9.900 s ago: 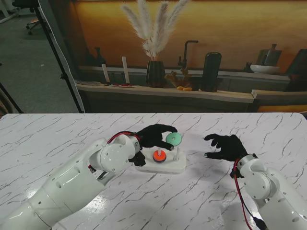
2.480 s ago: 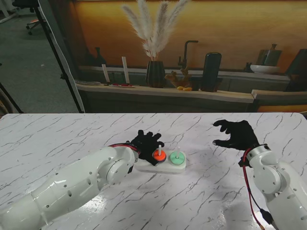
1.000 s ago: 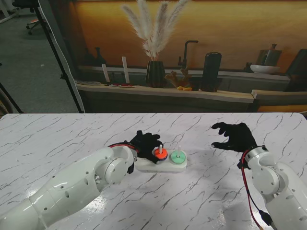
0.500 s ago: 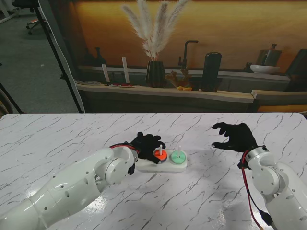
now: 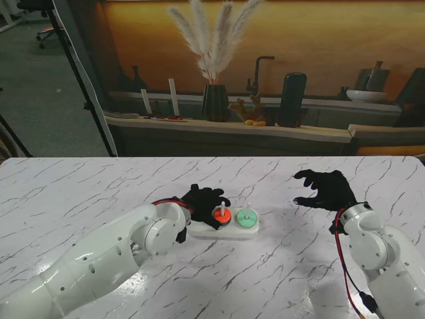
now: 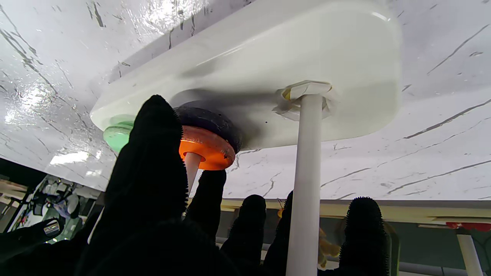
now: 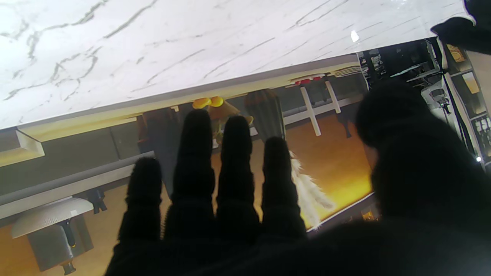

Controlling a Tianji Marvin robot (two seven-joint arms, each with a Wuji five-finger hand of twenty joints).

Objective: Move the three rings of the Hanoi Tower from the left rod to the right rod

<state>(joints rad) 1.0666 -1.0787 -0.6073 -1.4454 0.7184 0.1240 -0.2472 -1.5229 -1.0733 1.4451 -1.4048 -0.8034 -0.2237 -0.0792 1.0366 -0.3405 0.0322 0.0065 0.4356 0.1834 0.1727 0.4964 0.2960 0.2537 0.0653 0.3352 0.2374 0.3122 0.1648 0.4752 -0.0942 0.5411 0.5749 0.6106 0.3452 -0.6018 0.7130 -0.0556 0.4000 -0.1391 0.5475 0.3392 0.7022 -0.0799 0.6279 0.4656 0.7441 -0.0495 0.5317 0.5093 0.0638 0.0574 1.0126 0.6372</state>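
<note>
The white oval tower base [image 5: 222, 228] is lying mid-table, carrying three thin white rods. An orange ring [image 5: 220, 215] is sitting over a dark ring [image 6: 215, 119] on the middle rod [image 6: 190, 168]; a pale green ring [image 5: 246, 218] is resting on the right rod. The left hand [image 5: 201, 199] is open around the orange ring, fingertips [image 6: 209, 184] touching its rim. The right hand [image 5: 325, 188] is hovering well apart, fingers spread, holding nothing.

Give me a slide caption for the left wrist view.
Left hand open around the orange ring atop a dark ring on the middle rod, left rod bare.
</note>
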